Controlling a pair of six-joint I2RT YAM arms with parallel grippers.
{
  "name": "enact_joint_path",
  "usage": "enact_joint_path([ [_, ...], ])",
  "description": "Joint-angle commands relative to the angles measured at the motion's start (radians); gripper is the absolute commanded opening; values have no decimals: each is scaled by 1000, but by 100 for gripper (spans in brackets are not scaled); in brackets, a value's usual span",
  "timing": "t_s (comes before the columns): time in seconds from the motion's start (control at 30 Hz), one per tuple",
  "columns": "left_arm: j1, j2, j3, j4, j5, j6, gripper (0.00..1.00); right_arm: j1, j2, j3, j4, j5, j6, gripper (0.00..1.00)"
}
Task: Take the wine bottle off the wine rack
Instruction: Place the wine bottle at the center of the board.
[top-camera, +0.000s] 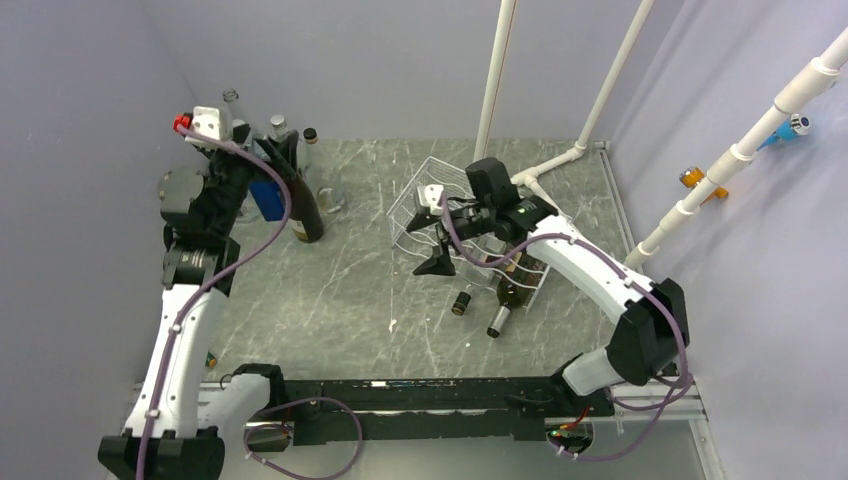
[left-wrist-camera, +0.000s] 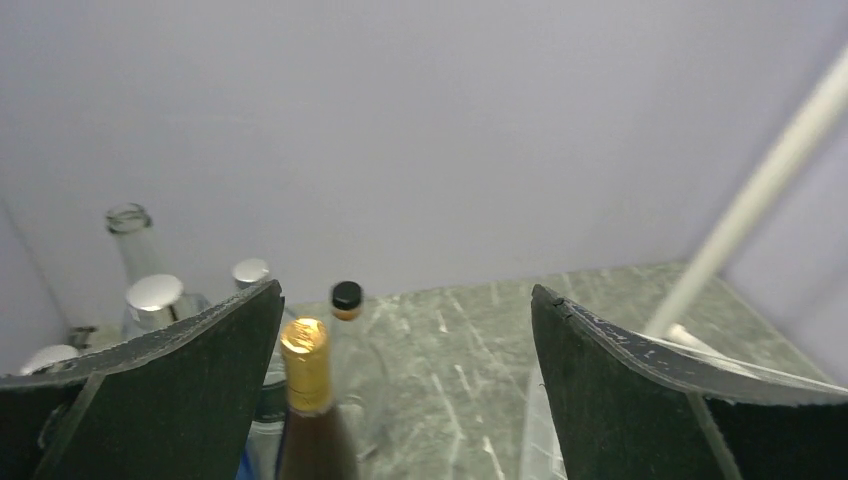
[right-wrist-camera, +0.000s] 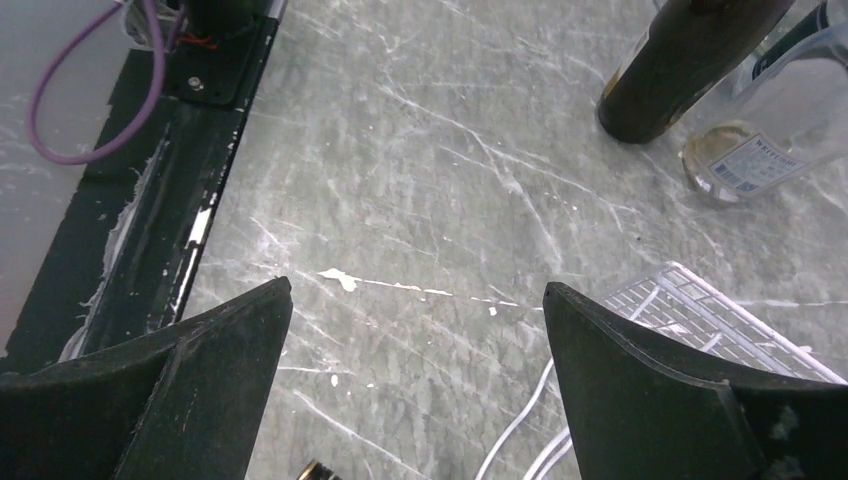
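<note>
Both hands spread, holding nothing. Left gripper (left-wrist-camera: 405, 290) straddles the gold-capped wine bottle (left-wrist-camera: 305, 365), upright at upper left, well apart from the wine rack (top-camera: 412, 200) mid-frame. Right gripper (right-wrist-camera: 416, 285) hangs by the rack. We fear a sideways pull-out clipping the neck and toppling it into the neighbouring glass bottles (left-wrist-camera: 155, 300).

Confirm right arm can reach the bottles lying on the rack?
Probably yes. The right gripper is open and hangs over the wine rack's near-left part, just beside the lying bottles; nothing stands between. Its own forearm crosses the rack, so the approach angle may be tight.
</note>
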Motion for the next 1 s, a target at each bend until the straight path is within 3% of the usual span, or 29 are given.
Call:
enact_joint_path([
  [0.0, 2, -82, -54, -42, 139, -109, 99, -37, -84, -20, -31, -133, -60, 99],
  [0.5, 1, -232, -152, -213, 369, -299, 100, -227, -261, -190, -8, -306, -131, 100],
  [0.7, -2, -267, -218, -181, 451, -369, 100, -330, -318, -242, 3, -354, -122, 100],
  [0.97, -101, -286, -294, -167, 433, -403, 99, -440, -384, -312, 20, -410, -100, 100],
])
